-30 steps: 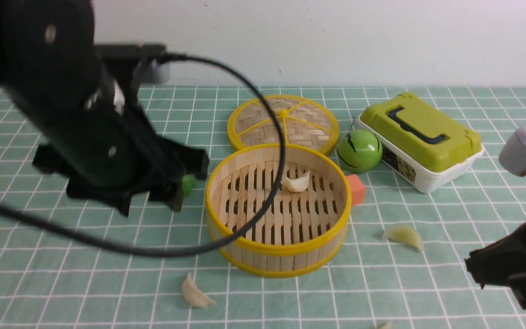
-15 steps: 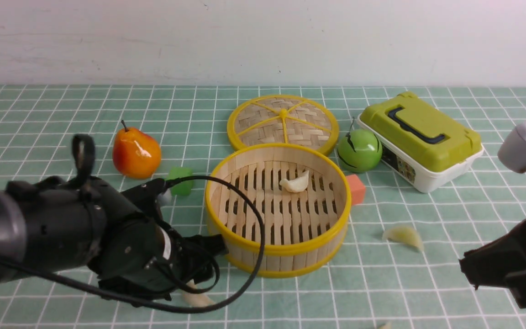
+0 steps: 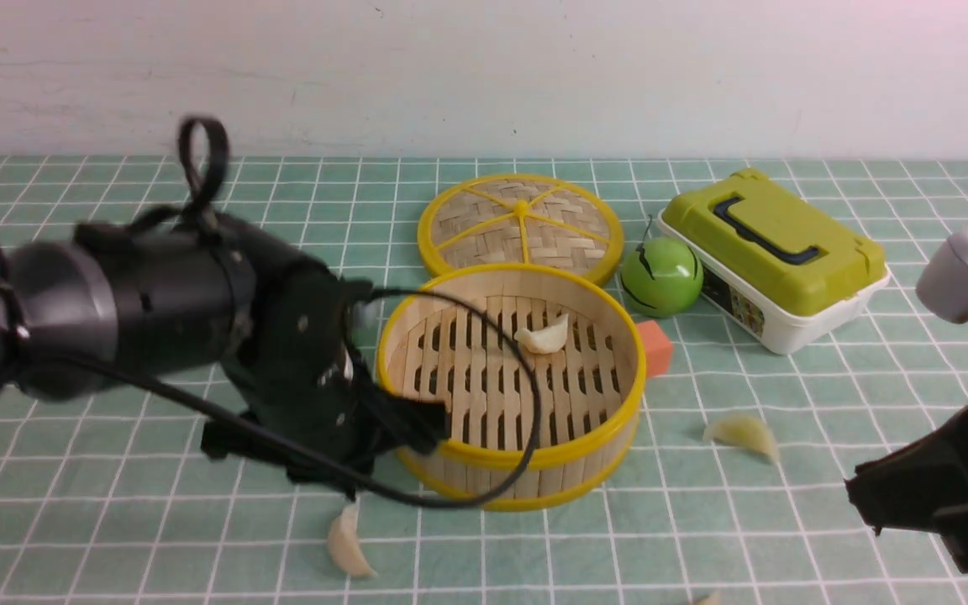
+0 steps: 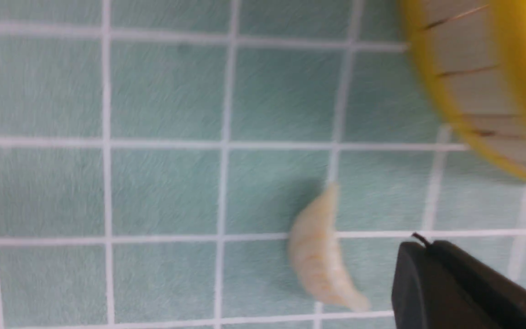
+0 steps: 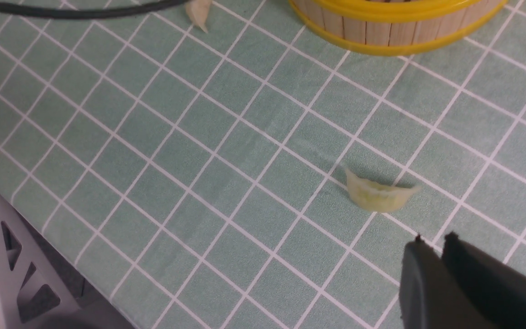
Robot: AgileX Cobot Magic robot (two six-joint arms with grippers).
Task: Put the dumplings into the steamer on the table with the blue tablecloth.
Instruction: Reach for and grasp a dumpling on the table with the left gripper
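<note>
The left claw (image 4: 423, 249) is clenched on nothing, low by the near-left rim of the bamboo steamer (image 3: 518, 458). It is just beside a cream dumpling (image 4: 320, 265) lying on the counter (image 3: 786, 538) and its blue tablecloth (image 3: 72, 521). The right claw (image 5: 434, 242), fingers nearly together and empty, hovers near a greenish dumpling (image 5: 377, 194), and another dumpling (image 3: 544, 335) lies inside the steamer.

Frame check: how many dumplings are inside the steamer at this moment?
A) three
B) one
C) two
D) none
B: only one dumpling lies on the slats inside the steamer; the near-left dumpling and the right-hand dumpling lie outside it on the tablecloth.
</note>
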